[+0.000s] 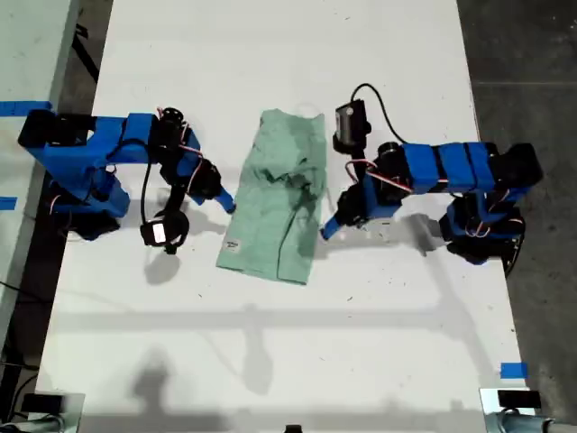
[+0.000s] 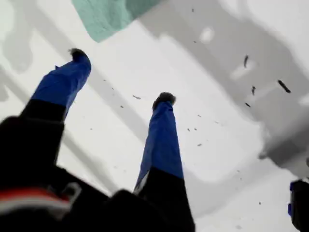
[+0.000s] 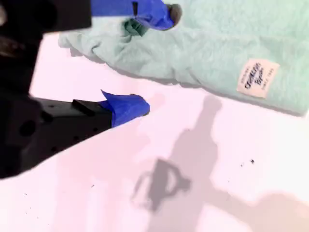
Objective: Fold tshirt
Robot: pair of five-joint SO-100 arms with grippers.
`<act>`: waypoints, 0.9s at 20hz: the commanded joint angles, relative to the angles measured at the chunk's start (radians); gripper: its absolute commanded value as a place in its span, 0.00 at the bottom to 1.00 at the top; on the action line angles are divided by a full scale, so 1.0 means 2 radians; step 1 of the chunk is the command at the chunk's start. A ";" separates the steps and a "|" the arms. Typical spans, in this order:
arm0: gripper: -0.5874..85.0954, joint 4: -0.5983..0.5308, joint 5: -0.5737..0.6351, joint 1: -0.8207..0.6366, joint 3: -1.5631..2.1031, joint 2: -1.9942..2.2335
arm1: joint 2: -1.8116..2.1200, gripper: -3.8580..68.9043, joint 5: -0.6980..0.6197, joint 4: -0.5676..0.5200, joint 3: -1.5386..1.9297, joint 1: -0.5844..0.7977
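White desk (image 1: 379,343) fills the exterior view, with dark floor beyond its long edges. The tshirt (image 1: 279,198) lies crumpled and partly folded near the middle of the desk, between the two blue arms, its label (image 1: 233,244) facing up. My first tool (image 1: 326,229) hangs just beside the shirt's edge on the exterior view's right, its jaws apart and empty over bare desk. My second tool (image 1: 227,204) sits at the opposite edge of the shirt, jaws spread: one finger (image 3: 164,12) is over the bunched cloth, the other over the desk.
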 commanded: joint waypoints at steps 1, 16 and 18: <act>0.38 -0.020 -0.032 0.045 0.007 0.022 | -0.028 0.50 0.041 -0.042 -0.054 -0.023; 0.36 -0.268 -0.150 0.153 0.099 -0.107 | -0.254 0.50 0.114 -0.141 -0.163 -0.071; 0.36 -0.263 -0.150 0.153 0.107 -0.104 | -0.256 0.50 0.115 -0.143 -0.163 -0.069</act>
